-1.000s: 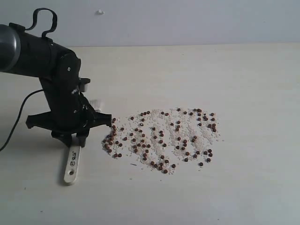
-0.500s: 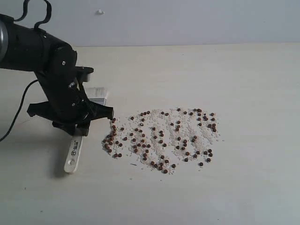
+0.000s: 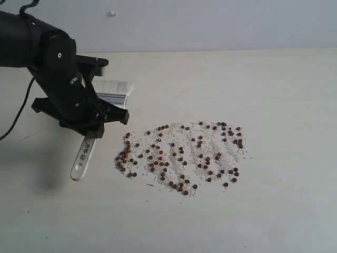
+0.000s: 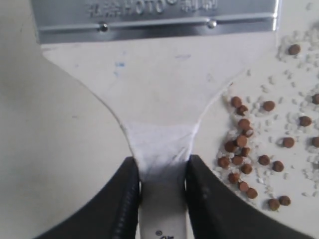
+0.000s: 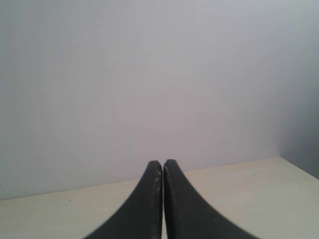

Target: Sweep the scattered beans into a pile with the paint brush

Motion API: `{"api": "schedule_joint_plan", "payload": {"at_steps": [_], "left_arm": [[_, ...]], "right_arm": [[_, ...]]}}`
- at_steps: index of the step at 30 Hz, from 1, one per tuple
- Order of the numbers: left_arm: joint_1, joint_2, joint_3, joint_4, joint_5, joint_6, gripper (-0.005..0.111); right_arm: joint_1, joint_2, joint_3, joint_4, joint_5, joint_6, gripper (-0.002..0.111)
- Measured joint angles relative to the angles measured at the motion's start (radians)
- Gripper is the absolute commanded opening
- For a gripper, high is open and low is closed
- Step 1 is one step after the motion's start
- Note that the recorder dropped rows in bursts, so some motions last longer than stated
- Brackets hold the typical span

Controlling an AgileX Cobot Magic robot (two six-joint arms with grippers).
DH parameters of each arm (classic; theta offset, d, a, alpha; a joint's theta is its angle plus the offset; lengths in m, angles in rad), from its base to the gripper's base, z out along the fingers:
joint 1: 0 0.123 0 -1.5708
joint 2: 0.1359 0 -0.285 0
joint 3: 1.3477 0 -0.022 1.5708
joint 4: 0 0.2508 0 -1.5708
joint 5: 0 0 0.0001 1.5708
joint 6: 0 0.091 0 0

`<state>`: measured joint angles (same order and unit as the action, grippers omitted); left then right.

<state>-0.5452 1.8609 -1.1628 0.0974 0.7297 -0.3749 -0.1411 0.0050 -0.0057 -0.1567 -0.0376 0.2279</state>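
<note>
My left gripper (image 3: 88, 130) is shut on the neck of the paint brush (image 3: 84, 156), lifted off the table left of the beans (image 3: 181, 155). The brush's cream handle end points down toward the front, and its silver ferrule (image 3: 112, 98) and whitish bristles (image 3: 111, 86) show behind the gripper. In the left wrist view both fingers (image 4: 122, 199) clamp the handle (image 4: 160, 149) just below the ferrule (image 4: 154, 17), with beans (image 4: 244, 149) beside it. The beans and whitish grains lie spread in a wide flat patch at mid-table. My right gripper (image 5: 163, 164) is shut with nothing in it, facing the wall.
A pale wooden table (image 3: 274, 211) carries everything, with a grey wall (image 3: 210, 23) behind it. A black cable (image 3: 16, 124) hangs from the left arm at the table's left side. The right arm is out of the exterior view.
The left arm has risen, carrying the brush up off the table. Ferrule and bristles have come into view behind the gripper. The beans have not moved.
</note>
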Motion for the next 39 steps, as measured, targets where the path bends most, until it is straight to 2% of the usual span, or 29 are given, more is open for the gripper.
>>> {"api": "schedule_joint_plan", "payload": {"at_steps": [12, 20, 26, 35, 39], "left_arm": [[0.0, -0.137, 0.054, -0.116, -0.012, 0.246, 0.0], [0.0, -0.223, 0.108, -0.269, -0.011, 0.448, 0.0], [0.0, -0.256, 0.108, -0.376, 0.053, 0.589, 0.0], [0.0, -0.269, 0.113, -0.391, 0.105, 0.653, 0.0], [0.0, -0.269, 0.113, -0.391, 0.101, 0.683, 0.0]], "right_arm": [[0.0, 0.0, 0.0, 0.0, 0.0, 0.0, 0.0], [0.0, 0.0, 0.0, 0.0, 0.0, 0.0, 0.0], [0.0, 0.0, 0.0, 0.0, 0.0, 0.0, 0.0], [0.0, 0.0, 0.0, -0.003, -0.005, -0.026, 0.0], [0.0, 0.0, 0.0, -0.016, -0.089, -0.079, 0.0]]}}
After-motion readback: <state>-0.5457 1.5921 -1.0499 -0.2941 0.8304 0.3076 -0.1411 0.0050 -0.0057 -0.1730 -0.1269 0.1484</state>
